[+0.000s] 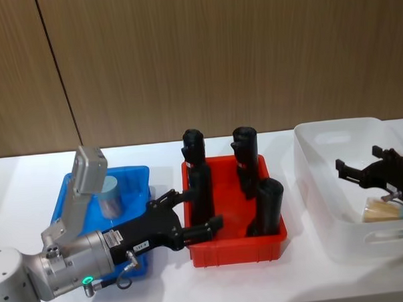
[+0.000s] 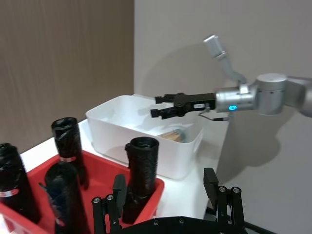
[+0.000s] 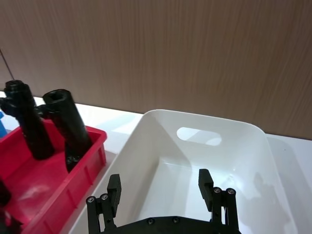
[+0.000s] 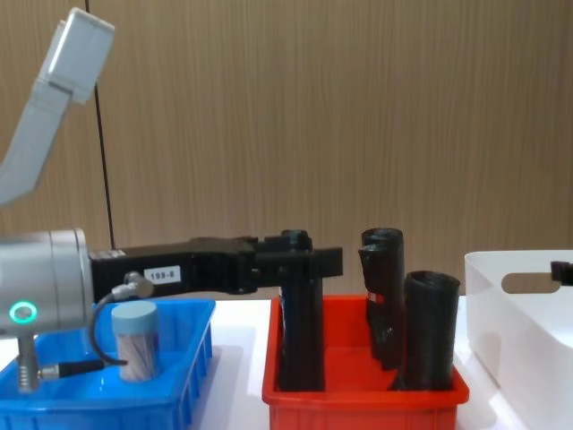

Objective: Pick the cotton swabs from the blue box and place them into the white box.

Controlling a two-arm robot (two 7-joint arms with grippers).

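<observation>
1. My left gripper (image 1: 201, 208), spread and empty, hangs over the red bin (image 1: 239, 256); the cotton swabs (image 1: 112, 198) stand in the blue box (image 1: 132, 171).
2. Swinging across could topple the black rolls (image 1: 271, 208).
3. My right gripper (image 1: 343, 170), spread, hovers over the white box (image 1: 346, 248).

Silver left arm (image 1: 66, 264), black tool (image 1: 199, 210)

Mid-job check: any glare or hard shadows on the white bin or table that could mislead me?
Right wrist view: the white translucent plastic bin shows a mild sheen and soft grey shadow patches on its floor under the open right gripper, nothing blown out. Head view: faint soft shadow on the white table before the red plastic bin, at whose left side the open left gripper hovers.
</observation>
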